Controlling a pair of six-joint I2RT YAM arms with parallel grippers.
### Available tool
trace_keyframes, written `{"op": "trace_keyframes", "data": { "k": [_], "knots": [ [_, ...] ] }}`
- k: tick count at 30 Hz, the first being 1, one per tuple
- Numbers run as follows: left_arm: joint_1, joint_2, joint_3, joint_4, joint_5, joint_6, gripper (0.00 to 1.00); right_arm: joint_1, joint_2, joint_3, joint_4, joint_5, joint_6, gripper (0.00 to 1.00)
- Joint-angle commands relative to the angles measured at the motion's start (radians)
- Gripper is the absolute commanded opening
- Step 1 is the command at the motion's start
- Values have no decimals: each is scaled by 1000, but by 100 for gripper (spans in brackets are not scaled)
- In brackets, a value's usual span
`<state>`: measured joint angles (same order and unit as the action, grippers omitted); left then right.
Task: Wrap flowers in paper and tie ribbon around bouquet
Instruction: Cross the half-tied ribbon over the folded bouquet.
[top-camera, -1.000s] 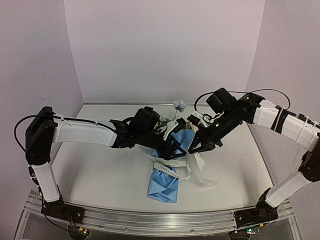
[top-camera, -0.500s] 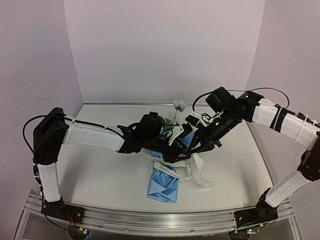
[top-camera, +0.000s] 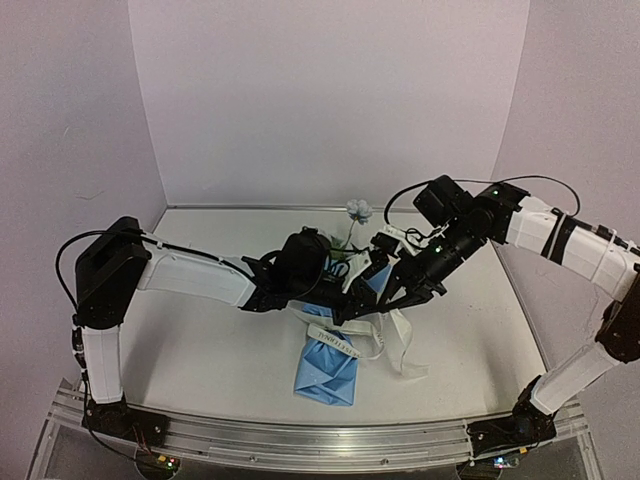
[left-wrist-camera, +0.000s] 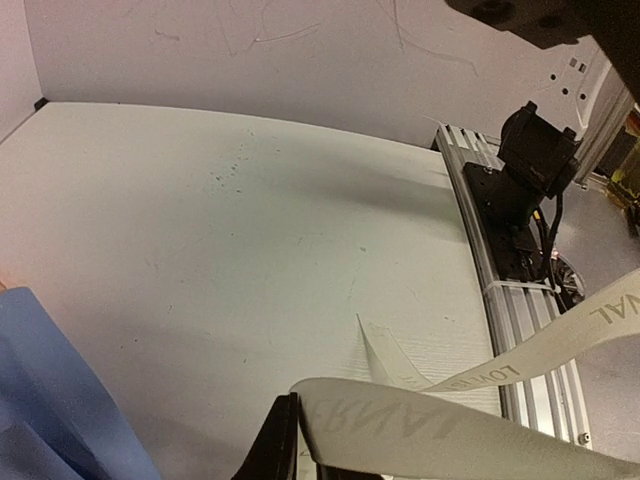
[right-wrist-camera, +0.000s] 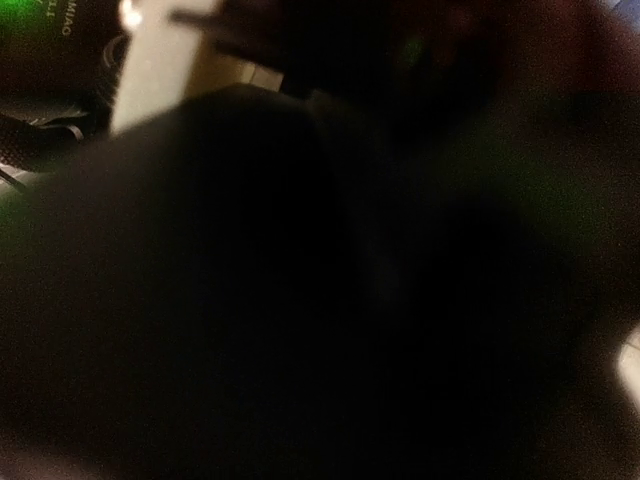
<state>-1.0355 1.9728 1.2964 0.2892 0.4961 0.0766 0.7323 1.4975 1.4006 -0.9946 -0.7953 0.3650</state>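
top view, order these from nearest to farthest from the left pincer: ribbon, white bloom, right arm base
1. ribbon, right by the left pincer, near side
2. white bloom, behind, toward the back wall
3. right arm base, near right corner

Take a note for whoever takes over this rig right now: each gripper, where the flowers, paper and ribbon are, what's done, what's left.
The left gripper has its fingers closed on the ribbon, going by its wrist view.
The right gripper is shut beside it; its wrist view is dark, so any hold is unclear.
The bouquet lies on the table: flowers at the far end, blue paper around the stems. Wrapping is done.
The ribbon loops loosely across the paper, one strand trailing right.
Left to do: tighten and tie; no knot shows.
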Motion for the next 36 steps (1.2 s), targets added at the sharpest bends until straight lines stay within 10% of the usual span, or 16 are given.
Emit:
{"op": "trace_keyframes", "data": {
  "k": [1, 14, 27, 36],
  "knots": [
    [0, -34, -16, 152, -32, -32, 3, 7, -47, -23, -70, 38, -72, 0],
    [0, -246, -288, 195, -238, 27, 0, 93, -29, -128, -78, 126, -124, 3],
    [0, -326, -490, 293, -297, 178, 0, 119, -64, -283, 115, 458, -56, 50],
    [0, -349, -510, 291, -326, 194, 0, 116, 47, -254, 272, 487, 1, 53]
  ]
}}
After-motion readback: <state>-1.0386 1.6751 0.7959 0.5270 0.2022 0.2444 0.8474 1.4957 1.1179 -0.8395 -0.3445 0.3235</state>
